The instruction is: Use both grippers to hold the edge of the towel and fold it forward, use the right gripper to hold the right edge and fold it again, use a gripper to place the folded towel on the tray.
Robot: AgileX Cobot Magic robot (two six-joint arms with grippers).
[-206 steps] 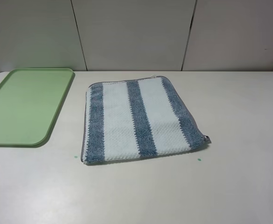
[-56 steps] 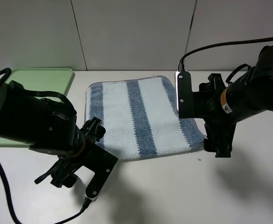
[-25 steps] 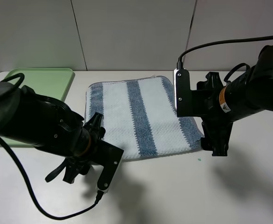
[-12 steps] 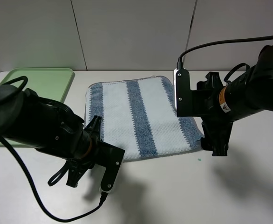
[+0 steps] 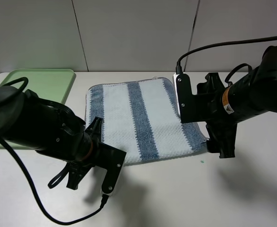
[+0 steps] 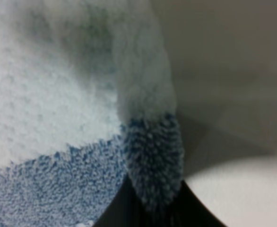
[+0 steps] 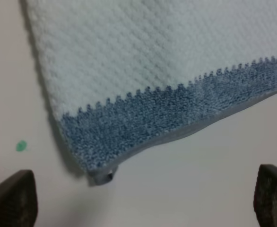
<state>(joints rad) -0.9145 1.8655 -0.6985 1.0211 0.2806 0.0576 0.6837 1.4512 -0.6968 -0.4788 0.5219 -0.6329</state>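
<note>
**Table** (image 5: 252, 189): white, bore everything listed.
**Tray** (image 5: 39, 82): light green, lay at the far left of the table, apart from the towel.
**Towel** (image 5: 138, 118): blue and white stripes, lay flat at mid-table. Its near-left corner was bunched into a raised ridge.
**Left pincer** (image 6: 150, 215): pressed together, pinching that ridge of blue pile.
**Right pincer** (image 7: 141, 196): spread wide, held nothing, jaws set either side of the near-right corner. They were not touching the cloth.
**Loop** (image 7: 103, 177): small, grey, at the near-right corner.
**Speck** (image 7: 21, 146): green, on the table near that corner.
</note>
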